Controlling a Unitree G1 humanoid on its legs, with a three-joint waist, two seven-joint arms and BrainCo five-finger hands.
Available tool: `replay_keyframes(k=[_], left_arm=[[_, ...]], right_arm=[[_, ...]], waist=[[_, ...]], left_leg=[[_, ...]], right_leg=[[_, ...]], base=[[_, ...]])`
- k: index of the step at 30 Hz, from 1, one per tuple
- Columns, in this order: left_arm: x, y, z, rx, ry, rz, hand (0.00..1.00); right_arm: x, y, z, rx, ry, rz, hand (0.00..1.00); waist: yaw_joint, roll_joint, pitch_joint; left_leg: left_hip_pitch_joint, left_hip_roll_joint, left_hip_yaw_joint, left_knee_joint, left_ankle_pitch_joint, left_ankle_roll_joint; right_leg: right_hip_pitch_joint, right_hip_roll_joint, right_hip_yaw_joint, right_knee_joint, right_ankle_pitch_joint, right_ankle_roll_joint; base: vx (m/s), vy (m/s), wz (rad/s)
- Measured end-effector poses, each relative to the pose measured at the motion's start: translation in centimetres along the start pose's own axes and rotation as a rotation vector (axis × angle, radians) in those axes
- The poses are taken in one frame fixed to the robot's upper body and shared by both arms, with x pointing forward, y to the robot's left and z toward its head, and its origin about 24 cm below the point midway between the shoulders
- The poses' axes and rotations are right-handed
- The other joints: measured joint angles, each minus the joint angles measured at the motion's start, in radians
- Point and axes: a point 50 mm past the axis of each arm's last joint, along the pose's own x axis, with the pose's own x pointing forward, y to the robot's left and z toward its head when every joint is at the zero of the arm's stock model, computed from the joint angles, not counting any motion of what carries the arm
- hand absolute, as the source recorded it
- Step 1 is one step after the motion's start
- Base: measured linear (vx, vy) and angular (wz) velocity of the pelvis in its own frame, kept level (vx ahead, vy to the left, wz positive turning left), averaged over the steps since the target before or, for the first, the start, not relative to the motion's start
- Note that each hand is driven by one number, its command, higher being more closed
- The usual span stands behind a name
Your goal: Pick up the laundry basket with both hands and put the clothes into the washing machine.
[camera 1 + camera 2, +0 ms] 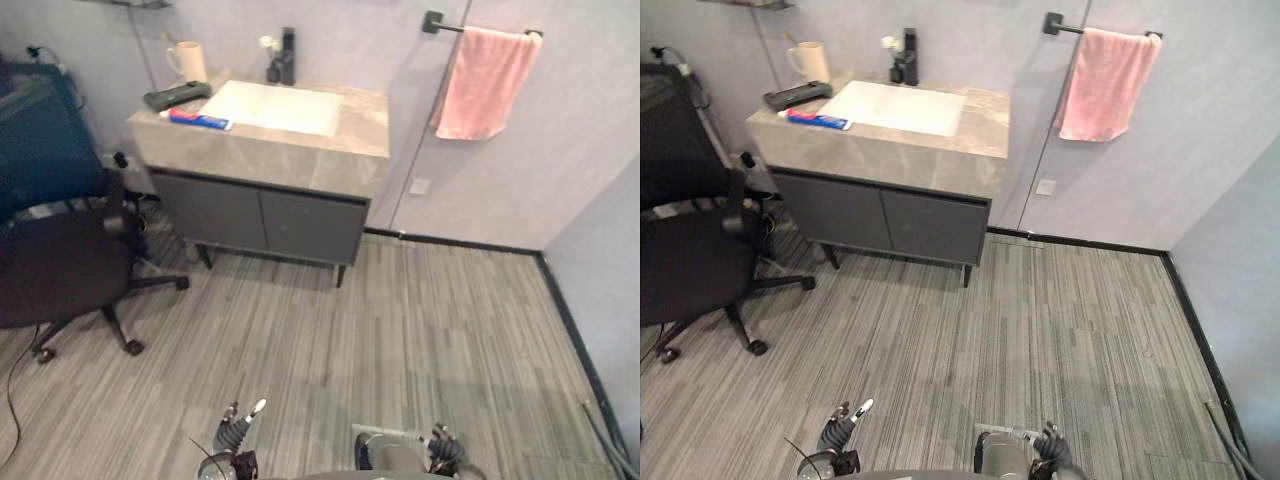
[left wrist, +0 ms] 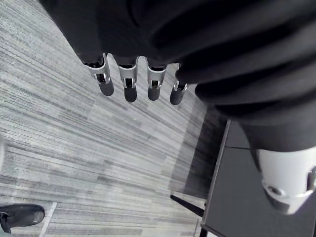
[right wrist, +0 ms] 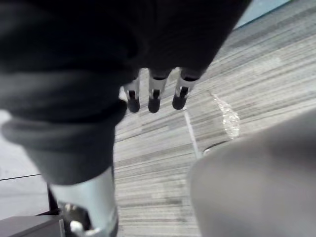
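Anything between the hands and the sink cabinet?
Just grey striped floor. The left eye view shows the left hand and right hand at the bottom edge, and the cabinet ahead against the wall.

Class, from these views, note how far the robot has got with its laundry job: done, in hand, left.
Done: nothing yet. In hand: nothing; the left hand and right hand hang open above the striped grey floor. Ahead stand a sink cabinet and a pink towel. Left: every step, from the pick-up to the loading.
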Motion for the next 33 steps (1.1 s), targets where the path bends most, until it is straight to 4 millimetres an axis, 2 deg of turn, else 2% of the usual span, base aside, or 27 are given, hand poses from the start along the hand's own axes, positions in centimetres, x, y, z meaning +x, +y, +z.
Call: replay_keyframes(k=[1,2,3,4,5,6,8,9,10,11,12,14,15,16,19,21,24,25,26,27,28,29,30,31,32,33], left_arm=[[0.0,-0.1,0.0,-0.021,0.001,0.005,0.00],[0.0,-0.1,0.0,-0.030,0.001,0.010,0.00],[0.1,0.2,0.0,-0.022,0.003,0.015,0.00],[0.1,0.2,0.0,-0.014,0.006,0.015,0.00],[0.2,0.3,0.1,-0.007,0.008,0.018,0.00],[0.3,0.1,0.3,-0.007,0.003,0.014,0.00],[0.6,-0.9,0.8,0.001,-0.011,-0.020,0.00],[0.5,-1.8,0.6,0.016,-0.005,-0.053,0.00],[0.6,-2.4,0.8,0.026,-0.009,-0.077,0.00],[0.6,-2.5,1.0,0.026,-0.014,-0.082,0.00],[0.8,-2.7,1.3,0.030,-0.021,-0.090,0.00],[1.0,-3.0,1.5,0.055,-0.019,-0.109,0.00],[1.0,-2.9,1.6,0.072,-0.021,-0.123,0.00],[1.1,-2.8,1.7,0.077,-0.022,-0.129,0.00],[1.2,-2.2,1.8,0.091,-0.021,-0.117,0.00],[1.3,-0.3,1.7,0.120,-0.011,-0.075,0.00],[1.1,1.6,1.0,0.140,0.021,-0.028,0.00],[1.0,2.2,0.7,0.147,0.033,-0.014,0.00],[0.9,2.4,0.5,0.149,0.038,-0.008,0.00],[0.8,2.8,0.2,0.152,0.049,0.003,0.00],[0.7,3.2,0.1,0.154,0.052,0.013,0.00],[0.6,3.2,-0.4,0.150,0.068,0.019,0.00],[0.5,2.8,-0.7,0.137,0.076,0.020,0.00],[0.5,2.0,-0.8,0.110,0.077,0.012,0.00],[0.5,1.1,-1.0,0.094,0.082,-0.002,0.00],[0.4,0.0,-1.1,0.076,0.083,-0.026,0.00]], right_arm=[[0.0,-0.1,-0.1,-0.015,0.004,-0.001,0.00],[0.0,-0.2,0.0,-0.027,0.002,-0.001,0.00],[0.0,-0.2,-0.1,-0.022,0.007,-0.006,0.00],[0.0,-0.1,-0.2,-0.020,0.014,-0.007,0.00],[0.0,0.0,-0.5,-0.020,0.024,-0.007,0.00],[0.0,0.0,-0.5,-0.020,0.024,-0.007,0.00],[0.1,-0.1,-0.3,-0.024,0.023,-0.009,0.00],[0.1,-0.5,-0.2,-0.030,0.022,-0.016,0.00],[0.2,-0.7,-0.3,-0.034,0.026,-0.021,0.00],[0.1,-0.6,-0.4,-0.031,0.027,-0.019,0.00],[0.1,-0.5,-0.4,-0.028,0.026,-0.016,0.00],[0.1,-0.1,-0.3,-0.016,0.018,-0.007,0.00],[0.1,0.2,-0.3,-0.012,0.017,-0.001,0.00],[0.1,0.3,-0.4,-0.011,0.018,0.001,0.00],[0.1,0.2,-0.4,-0.010,0.018,0.003,0.00],[0.1,-0.1,-0.4,-0.010,0.023,-0.005,0.00],[0.2,-0.5,-0.5,-0.015,0.036,-0.010,0.00],[0.2,-0.7,-0.5,-0.013,0.039,-0.012,0.00],[0.2,-0.6,-0.4,-0.014,0.042,-0.009,0.00],[0.2,-0.4,-0.8,-0.019,0.061,-0.003,0.00],[0.2,-0.3,-0.9,-0.028,0.070,0.003,0.00],[0.3,-0.2,-1.0,-0.059,0.081,0.009,0.00],[0.4,-0.3,-0.6,-0.096,0.073,0.015,0.00],[0.6,-0.5,-0.1,-0.151,0.060,0.025,0.00],[0.6,-0.9,0.2,-0.156,0.053,0.018,0.00],[0.7,-1.3,0.6,-0.195,0.044,0.015,0.00]], waist=[[0.000,0.013,0.000],[-0.001,0.022,0.007],[0.001,0.012,0.015],[0.001,0.016,0.014],[-0.002,-0.004,0.020],[-0.002,-0.005,0.020],[-0.004,0.003,0.017],[-0.007,0.026,0.007],[-0.010,0.025,0.004],[-0.010,0.027,-0.005],[-0.013,0.014,-0.003],[-0.020,0.000,0.013],[-0.029,-0.007,0.019],[-0.029,0.001,0.024],[-0.028,0.001,0.027],[-0.022,0.011,0.026],[-0.007,0.020,0.021],[0.000,0.018,0.019],[0.001,0.014,0.017],[0.000,-0.003,0.006],[0.000,-0.009,0.000],[0.004,0.001,-0.020],[0.015,0.017,-0.027],[0.017,0.026,-0.023],[0.013,0.048,-0.018],[0.010,0.064,-0.018]], left_leg=[[-0.050,0.024,0.024,0.109,0.030,-0.031],[-0.107,0.054,0.060,0.250,0.113,-0.040],[-0.150,0.105,0.131,0.346,0.115,-0.030],[-0.150,0.133,0.177,0.356,0.108,-0.028],[-0.144,0.162,0.255,0.309,0.098,-0.013],[-0.143,0.162,0.278,0.268,0.093,-0.016],[-0.132,0.125,0.288,0.010,0.086,-0.042],[-0.109,0.112,0.289,-0.185,0.111,-0.056],[-0.084,0.099,0.301,-0.288,0.115,-0.031],[-0.080,0.089,0.303,-0.314,0.136,-0.023],[-0.087,0.079,0.311,-0.340,0.148,-0.016],[-0.096,0.077,0.320,-0.321,0.144,-0.011],[-0.096,0.081,0.326,-0.307,0.135,-0.001],[-0.097,0.087,0.334,-0.296,0.132,0.000],[-0.089,0.119,0.354,-0.271,0.132,0.003],[-0.096,0.174,0.357,-0.250,0.132,0.000],[-0.140,0.250,0.357,-0.193,0.126,-0.045],[-0.176,0.289,0.352,-0.159,0.125,-0.078],[-0.189,0.302,0.349,-0.147,0.124,-0.096],[-0.212,0.322,0.346,-0.128,0.127,-0.136],[-0.223,0.330,0.342,-0.122,0.132,-0.159],[-0.227,0.371,0.336,-0.144,0.156,-0.201],[-0.222,0.393,0.336,-0.184,0.189,-0.217],[-0.198,0.405,0.328,-0.250,0.244,-0.228],[-0.191,0.423,0.312,-0.285,0.276,-0.227],[-0.178,0.432,0.277,-0.338,0.366,-0.209]], right_leg=[[0.012,0.022,-0.004,-0.007,-0.008,-0.012],[0.041,0.043,-0.004,-0.019,-0.015,-0.034],[0.080,0.052,-0.005,-0.037,-0.016,-0.047],[0.104,0.052,-0.004,-0.048,-0.013,-0.053],[0.136,0.046,0.000,-0.080,-0.010,-0.057],[0.149,0.040,0.004,-0.092,-0.008,-0.059],[0.155,0.021,0.010,-0.127,0.001,-0.058],[0.150,0.028,0.013,-0.155,0.013,-0.050],[0.145,0.026,0.027,-0.186,0.030,-0.039],[0.145,0.019,0.035,-0.204,0.044,-0.029],[0.142,0.012,0.041,-0.231,0.062,-0.023],[0.135,0.008,0.047,-0.218,0.060,-0.019],[0.130,0.007,0.050,-0.189,0.048,-0.002],[0.125,0.007,0.051,-0.173,0.046,0.002],[0.084,-0.021,0.018,0.027,-0.042,0.000],[0.089,-0.097,-0.023,0.146,-0.081,0.023],[0.088,-0.193,-0.001,0.195,-0.075,0.034],[0.090,-0.237,0.035,0.194,-0.055,0.049],[0.090,-0.248,0.049,0.189,-0.040,0.052],[0.098,-0.272,0.079,0.133,0.050,0.077],[0.110,-0.267,0.094,0.092,0.029,0.169],[0.146,-0.233,0.072,0.005,-0.035,0.242],[0.168,-0.209,0.053,-0.059,-0.072,0.236],[0.176,-0.187,0.037,-0.099,-0.121,0.210],[0.174,-0.161,0.030,-0.092,-0.118,0.205],[0.175,-0.136,0.019,-0.066,-0.123,0.189]], base=[[0.40,-0.300,-0.16],[0.29,-0.201,-0.20],[0.27,-0.190,-0.20],[0.26,-0.199,-0.14],[0.16,-0.133,-0.07],[0.16,-0.119,-0.05],[0.09,0.019,-0.05],[0.08,0.108,-0.12],[0.05,0.110,-0.11],[0.08,0.109,-0.13],[0.06,0.073,-0.10],[0.01,0.098,-0.10],[-0.04,0.094,-0.05],[-0.03,0.054,-0.07],[-0.04,0.022,-0.03],[-0.05,-0.105,-0.05],[-0.09,-0.265,-0.33],[-0.11,-0.358,-0.36],[-0.12,-0.434,-0.37],[-0.09,-0.400,-0.29],[-0.15,-0.637,-0.45],[-0.12,-0.542,-0.49],[-0.13,-0.637,-0.54],[-0.07,-0.417,-0.29],[-0.10,-0.482,0.06],[-0.12,-0.416,0.41]])
